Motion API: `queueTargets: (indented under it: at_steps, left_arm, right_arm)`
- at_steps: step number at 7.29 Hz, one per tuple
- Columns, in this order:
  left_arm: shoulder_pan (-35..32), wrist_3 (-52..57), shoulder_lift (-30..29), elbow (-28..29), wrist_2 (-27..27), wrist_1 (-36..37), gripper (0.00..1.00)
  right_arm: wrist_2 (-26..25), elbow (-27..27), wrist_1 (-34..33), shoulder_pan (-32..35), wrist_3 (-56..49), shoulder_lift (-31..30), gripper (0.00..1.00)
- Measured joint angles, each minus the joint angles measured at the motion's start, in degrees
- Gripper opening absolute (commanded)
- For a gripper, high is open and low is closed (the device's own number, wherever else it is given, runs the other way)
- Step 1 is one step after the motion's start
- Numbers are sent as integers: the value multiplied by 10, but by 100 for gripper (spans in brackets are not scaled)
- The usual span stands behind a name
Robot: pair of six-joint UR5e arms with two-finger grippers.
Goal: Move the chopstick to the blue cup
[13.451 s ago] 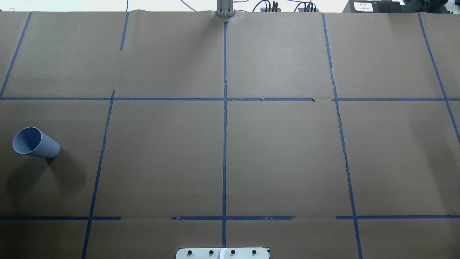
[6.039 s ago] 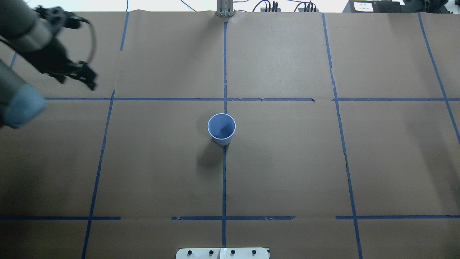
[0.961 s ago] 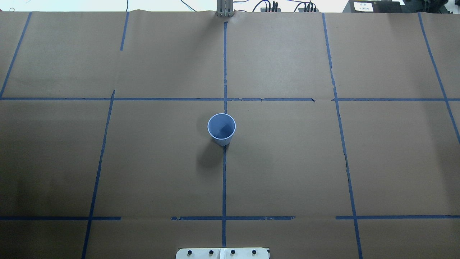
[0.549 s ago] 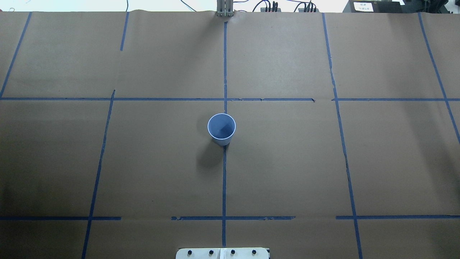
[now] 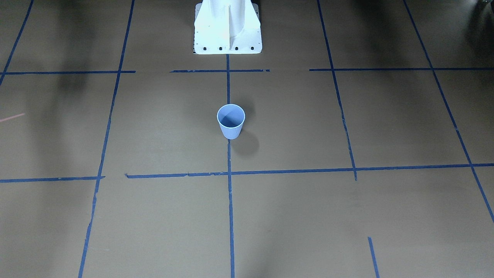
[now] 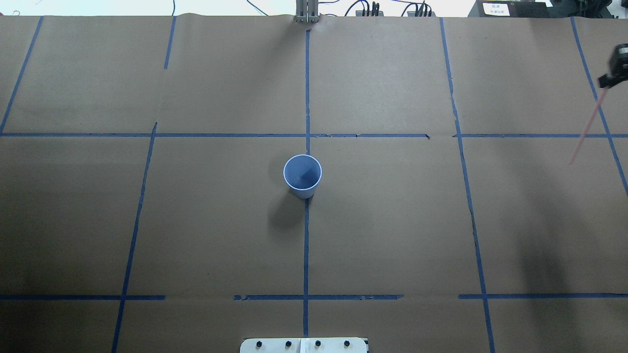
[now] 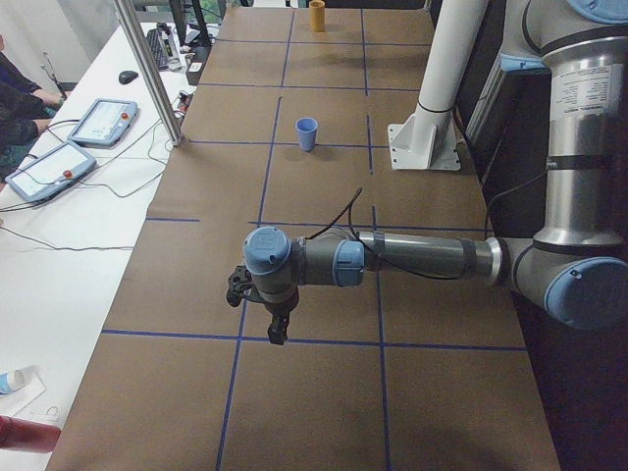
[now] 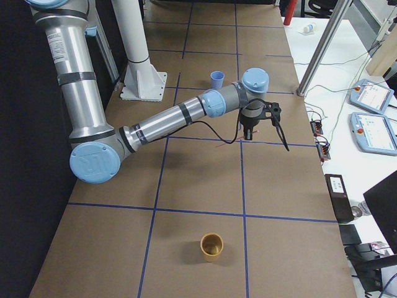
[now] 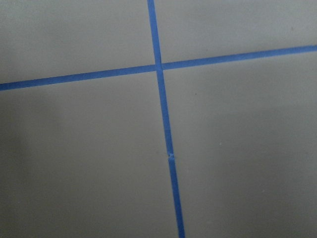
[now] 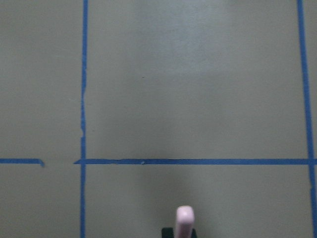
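Observation:
The blue cup (image 6: 302, 174) stands upright on the table's centre tape line, also seen as the blue cup (image 5: 230, 121). At the overhead view's right edge, my right gripper (image 6: 604, 82) is shut on the chopstick (image 6: 586, 127), a thin pink stick that slants down and left, well right of the cup. The right wrist view shows the chopstick's end (image 10: 184, 221) sticking out over bare paper. My left gripper (image 7: 278, 329) hangs over the table's left end, far from the cup. It shows only in the exterior left view, so I cannot tell if it is open or shut.
A yellow-brown cup (image 8: 211, 246) stands at the table's right end. The white robot base (image 5: 227, 31) sits at the table's near edge in front of the blue cup. Blue tape lines cross the brown paper. A side table with pendants (image 7: 103, 120) and a seated person lies beyond the far edge.
My right gripper has come into the overhead view at its right edge with the chopstick in it. The blue cup has stayed at the centre since 6 s ago; the left arm left that view.

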Motion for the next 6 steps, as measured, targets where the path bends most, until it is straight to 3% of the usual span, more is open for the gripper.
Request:
queueTargets:
  at_steps: [3, 6]
  left_arm:
    - [0, 3, 5, -8, 4, -1, 100]
    - [1, 3, 4, -9, 2, -1, 100]
  right_arm:
    - [-50, 9, -5, -136, 276, 130, 0]
    - [-133, -21, -79, -235, 445, 279, 0]
